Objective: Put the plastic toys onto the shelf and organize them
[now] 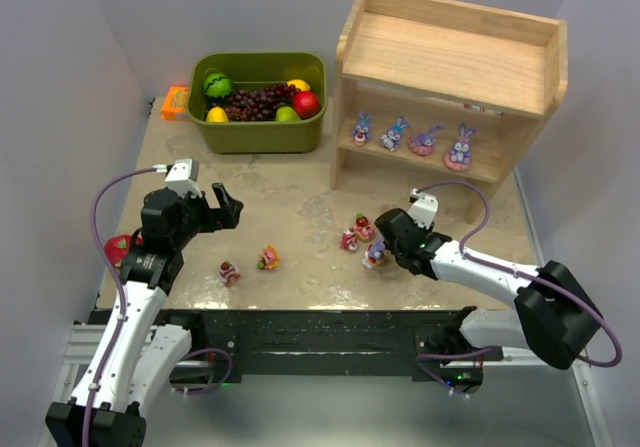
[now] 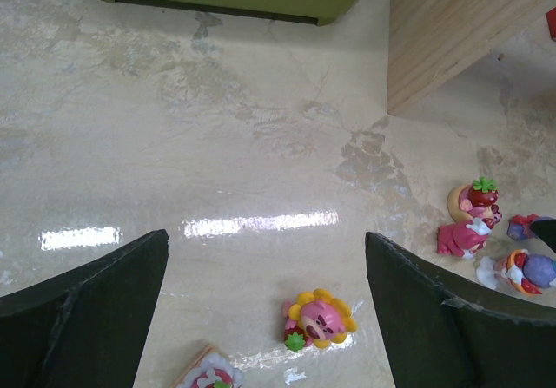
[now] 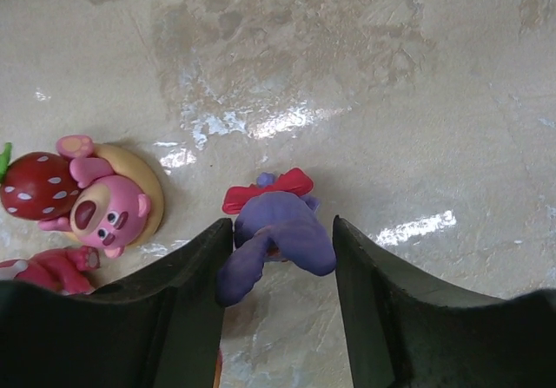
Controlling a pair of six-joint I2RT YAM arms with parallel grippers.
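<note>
Right gripper (image 3: 282, 228) seemingly clamps the purple bunny (image 3: 294, 221); left gripper (image 2: 265, 237) gapes wide apart.

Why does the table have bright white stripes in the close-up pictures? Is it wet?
Left wrist view: the stripes are light bouncing off the glossy table; no puddle shows. Right wrist view: the same white patches shine around the purple bunny, and the dark fingers at the bottom look fairly sharp. Top view: hardly any glare, the table looks duller.
</note>
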